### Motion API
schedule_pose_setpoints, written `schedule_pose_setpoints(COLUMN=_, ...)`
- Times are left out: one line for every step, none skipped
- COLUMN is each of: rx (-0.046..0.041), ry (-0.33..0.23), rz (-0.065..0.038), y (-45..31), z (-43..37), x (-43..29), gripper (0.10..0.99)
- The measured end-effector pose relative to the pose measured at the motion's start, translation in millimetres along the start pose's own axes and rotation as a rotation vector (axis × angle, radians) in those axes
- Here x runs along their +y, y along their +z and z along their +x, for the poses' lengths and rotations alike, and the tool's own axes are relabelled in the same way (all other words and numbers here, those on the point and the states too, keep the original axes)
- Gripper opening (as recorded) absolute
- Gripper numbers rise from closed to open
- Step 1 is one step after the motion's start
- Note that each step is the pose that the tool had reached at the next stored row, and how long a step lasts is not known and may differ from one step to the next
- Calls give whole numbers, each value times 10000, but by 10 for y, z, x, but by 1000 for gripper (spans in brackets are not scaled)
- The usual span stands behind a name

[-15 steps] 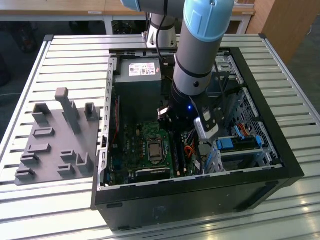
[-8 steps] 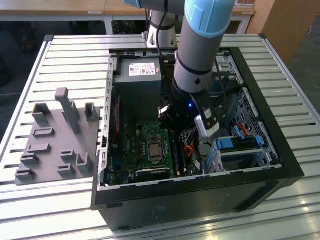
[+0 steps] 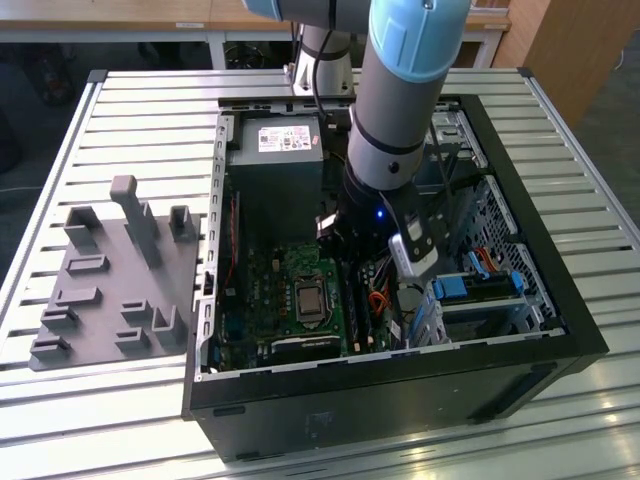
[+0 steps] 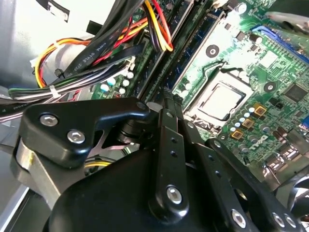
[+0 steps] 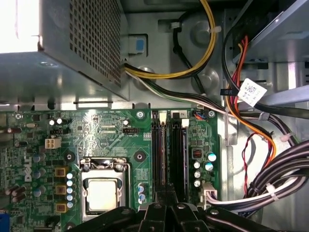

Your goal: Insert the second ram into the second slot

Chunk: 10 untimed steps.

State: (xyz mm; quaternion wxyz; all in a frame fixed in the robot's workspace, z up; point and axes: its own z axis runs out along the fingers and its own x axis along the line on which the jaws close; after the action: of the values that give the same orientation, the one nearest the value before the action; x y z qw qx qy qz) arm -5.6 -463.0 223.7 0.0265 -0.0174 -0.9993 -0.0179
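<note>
The open computer case point(image 3: 560, 330) lies on the slatted table with its green motherboard point(image 3: 262, 300) facing up. Long black memory slots point(image 5: 178, 154) run side by side beside the processor socket point(image 5: 102, 193); they show in both wrist views point(image 4: 159, 67). My gripper point(image 3: 352, 262) reaches down inside the case, right over the near end of these slots. Its black fingertips point(image 4: 166, 96) are drawn together, so it looks shut point(image 5: 162, 198). The second ram is hidden from me. I cannot tell which slot is the second slot, or whether a stick sits in any of them.
A grey power supply box point(image 3: 275, 150) fills the case's far left corner. Bundles of coloured cables point(image 4: 96, 53) run close beside the slots. A drive cage with blue parts point(image 3: 470, 290) sits on the exterior view's right. A grey parts fixture point(image 3: 110, 280) stands on the table at its left.
</note>
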Motion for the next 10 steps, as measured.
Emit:
schedule_pose_setpoints(rx=0, ry=-1, rz=-1, y=7, z=-1, x=0, gripper=106)
schedule_pose_setpoints(rx=0, ry=0, rz=-2, y=14, z=-1, x=-1, gripper=106)
schedule_pose_setpoints(rx=0, ry=-1, rz=-3, y=22, z=-1, x=-1, gripper=106)
schedule_pose_setpoints(rx=1, ry=0, rz=-2, y=29, z=-2, x=-1, gripper=106)
schedule_pose_setpoints(rx=3, ry=0, rz=3, y=35, z=-2, x=-2, gripper=106)
schedule_pose_setpoints(rx=4, ry=0, rz=5, y=40, z=-2, x=-3, gripper=106)
schedule_pose_setpoints(rx=3, ry=0, rz=5, y=46, z=-2, x=-3, gripper=106)
schedule_pose_setpoints(rx=3, ry=0, rz=4, y=52, z=-3, x=-3, gripper=106)
schedule_pose_setpoints(rx=1, ry=0, rz=-5, y=61, z=-4, x=-2, gripper=106)
schedule_pose_setpoints(rx=2, ry=0, rz=1, y=67, z=-4, x=-3, gripper=106)
